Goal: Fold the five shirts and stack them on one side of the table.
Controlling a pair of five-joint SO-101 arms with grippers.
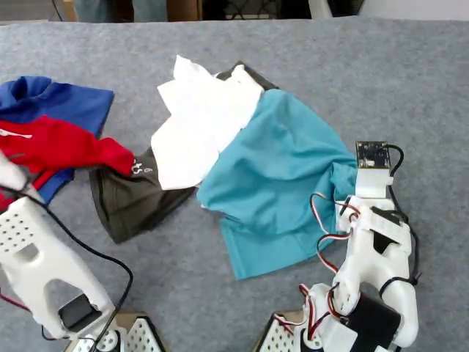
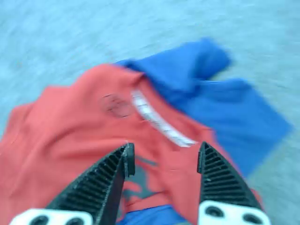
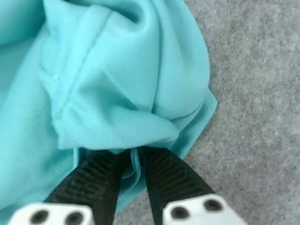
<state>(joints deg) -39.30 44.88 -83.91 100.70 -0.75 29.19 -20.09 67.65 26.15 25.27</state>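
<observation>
Right gripper (image 3: 133,159) is pinched almost closed on a bunched edge of the teal shirt (image 1: 282,169), which lies crumpled mid-table on the grey table (image 1: 410,88). It touches the white shirt (image 1: 201,121), which is spread over a dark shirt (image 1: 132,198). Left gripper (image 2: 164,159) hangs spread wide over the red shirt (image 2: 70,122), rumpled on top of the blue shirt (image 2: 225,103) at the table's left side.

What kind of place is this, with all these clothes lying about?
Probably a robotics test bench: the left arm and right arm, small white machines, stand at a grey felt-covered table, with the teal shirt and red shirt strewn for folding.
</observation>
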